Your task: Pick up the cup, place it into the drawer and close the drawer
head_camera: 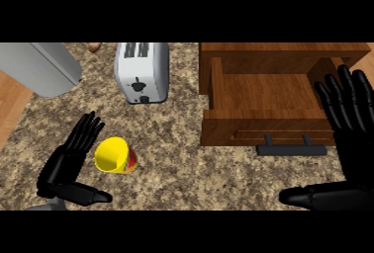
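Left hand (70, 159) released beside cup (114, 155); toaster (142, 71) behind; right hand (354, 153) released over open drawer (241, 123).

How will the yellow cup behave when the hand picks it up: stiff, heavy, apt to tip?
The yellow cup looks rigid, so it probably keeps its shape. It seems empty, thus likely light. Being round, it may roll if the left hand tips it.

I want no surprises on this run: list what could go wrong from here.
1. The left hand lies open beside the cup, fingers not curled round it; closing badly could push the cup away instead of grasping it.
2. The right hand is open over the right side of the open drawer; it might block the cup's way in or be caught when the drawer shuts.
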